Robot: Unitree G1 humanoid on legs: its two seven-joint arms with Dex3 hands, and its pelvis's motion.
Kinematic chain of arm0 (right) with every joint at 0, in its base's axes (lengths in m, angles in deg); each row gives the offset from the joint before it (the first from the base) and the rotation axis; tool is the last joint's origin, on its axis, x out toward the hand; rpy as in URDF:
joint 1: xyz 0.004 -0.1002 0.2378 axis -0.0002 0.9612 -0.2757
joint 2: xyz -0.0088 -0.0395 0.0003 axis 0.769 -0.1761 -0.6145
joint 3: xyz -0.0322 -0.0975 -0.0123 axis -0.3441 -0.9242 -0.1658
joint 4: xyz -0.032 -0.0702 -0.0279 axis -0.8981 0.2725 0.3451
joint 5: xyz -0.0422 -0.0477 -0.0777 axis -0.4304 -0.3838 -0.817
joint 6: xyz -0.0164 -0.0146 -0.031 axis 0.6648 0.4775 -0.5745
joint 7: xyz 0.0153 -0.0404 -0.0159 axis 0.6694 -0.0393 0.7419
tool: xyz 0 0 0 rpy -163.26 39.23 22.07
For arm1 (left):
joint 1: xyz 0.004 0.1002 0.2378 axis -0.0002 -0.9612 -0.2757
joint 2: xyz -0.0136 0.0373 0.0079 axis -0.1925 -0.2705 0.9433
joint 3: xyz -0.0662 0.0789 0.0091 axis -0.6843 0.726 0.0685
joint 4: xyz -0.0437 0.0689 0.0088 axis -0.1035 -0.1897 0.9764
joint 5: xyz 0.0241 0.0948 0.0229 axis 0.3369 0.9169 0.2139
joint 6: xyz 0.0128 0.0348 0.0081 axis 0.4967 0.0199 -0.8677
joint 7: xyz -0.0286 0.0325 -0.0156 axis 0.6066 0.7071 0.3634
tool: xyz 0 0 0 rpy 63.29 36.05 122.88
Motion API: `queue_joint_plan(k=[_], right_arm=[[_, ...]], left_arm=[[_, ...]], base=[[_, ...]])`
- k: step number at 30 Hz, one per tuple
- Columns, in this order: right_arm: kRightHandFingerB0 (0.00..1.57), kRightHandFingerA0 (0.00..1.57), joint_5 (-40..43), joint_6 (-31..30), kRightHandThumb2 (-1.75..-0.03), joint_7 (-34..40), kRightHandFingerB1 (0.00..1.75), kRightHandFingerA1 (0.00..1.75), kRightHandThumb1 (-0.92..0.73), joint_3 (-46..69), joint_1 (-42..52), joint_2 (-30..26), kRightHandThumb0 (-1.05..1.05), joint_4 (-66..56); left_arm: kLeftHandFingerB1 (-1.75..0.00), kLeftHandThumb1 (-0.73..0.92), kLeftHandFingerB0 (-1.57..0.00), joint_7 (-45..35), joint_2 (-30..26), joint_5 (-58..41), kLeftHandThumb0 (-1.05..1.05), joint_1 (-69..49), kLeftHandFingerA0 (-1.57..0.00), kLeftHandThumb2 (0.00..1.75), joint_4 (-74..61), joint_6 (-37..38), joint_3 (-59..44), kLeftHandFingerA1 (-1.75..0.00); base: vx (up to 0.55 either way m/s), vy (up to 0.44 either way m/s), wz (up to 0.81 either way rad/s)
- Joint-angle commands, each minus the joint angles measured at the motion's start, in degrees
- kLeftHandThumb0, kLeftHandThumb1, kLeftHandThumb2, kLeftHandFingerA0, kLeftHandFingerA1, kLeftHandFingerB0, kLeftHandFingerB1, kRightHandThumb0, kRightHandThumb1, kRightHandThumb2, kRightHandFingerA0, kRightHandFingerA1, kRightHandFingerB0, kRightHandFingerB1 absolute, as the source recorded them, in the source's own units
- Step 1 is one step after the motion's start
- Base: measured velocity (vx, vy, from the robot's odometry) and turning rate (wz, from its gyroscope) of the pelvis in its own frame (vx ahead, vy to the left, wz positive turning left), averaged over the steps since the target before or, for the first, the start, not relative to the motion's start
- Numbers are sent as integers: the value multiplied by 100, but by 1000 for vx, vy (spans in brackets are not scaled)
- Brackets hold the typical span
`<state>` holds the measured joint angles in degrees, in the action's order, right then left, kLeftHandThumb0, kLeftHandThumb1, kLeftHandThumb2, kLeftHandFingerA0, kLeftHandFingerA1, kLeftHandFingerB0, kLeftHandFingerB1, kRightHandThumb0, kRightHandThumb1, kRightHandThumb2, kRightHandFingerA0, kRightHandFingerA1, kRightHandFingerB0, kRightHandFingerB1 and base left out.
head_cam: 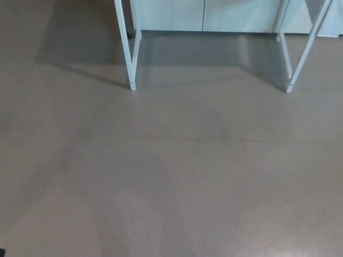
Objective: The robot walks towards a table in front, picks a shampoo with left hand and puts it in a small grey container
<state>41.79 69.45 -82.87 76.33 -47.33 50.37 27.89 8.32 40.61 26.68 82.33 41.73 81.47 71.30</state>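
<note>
The head camera is looking down at a smooth grey-brown floor (171,176), which is filling nearly the whole view. Only the lower part of the white table (122,27) is showing, along the top edge. Its left legs (132,75) are standing left of centre and its right legs (301,63) are standing near the right edge. Each pair is made of one slanted bar and one more upright bar, and the two bars are meeting close to the floor. The table top is lying outside the view, so I cannot tell where the shampoo or the small grey container is standing; neither is showing here. Behind the table, a white cabinet (177,15) with a thin vertical seam between two doors is reaching down to the floor. A soft dark shadow (80,51) is spreading on the floor to the left of the table, and a paler one is lying under the table between the two leg pairs. The left hand and the right hand are not showing, so I cannot tell whether they are wide, narrow or holding something. A tiny dark spot (1,251) is sitting at the bottom left corner, well in front of the table; it is too small to identify.
</note>
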Motion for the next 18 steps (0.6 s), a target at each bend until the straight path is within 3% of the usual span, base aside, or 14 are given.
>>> queue_joint_plan(k=[1,7,18], right_arm=[[47,63,4,51,-60,-72,41,48,-70,-29,30,-55,-23,66],[48,64,-29,37,-61,-59,41,48,-70,-95,13,-59,-23,100],[47,62,-50,-17,-61,-52,40,46,-70,-188,-48,-36,-23,168]], left_arm=[[-40,66,-48,-24,-118,14,-34,-42,-57,59,-10,114,63,-46],[-40,66,-49,-22,-132,16,-34,-67,-59,59,-24,142,119,-47],[-40,63,-46,-176,-119,-168,-28,-104,-58,58,17,141,1,-48]], base=[[412,141,-27],[438,172,-32],[401,80,9]])
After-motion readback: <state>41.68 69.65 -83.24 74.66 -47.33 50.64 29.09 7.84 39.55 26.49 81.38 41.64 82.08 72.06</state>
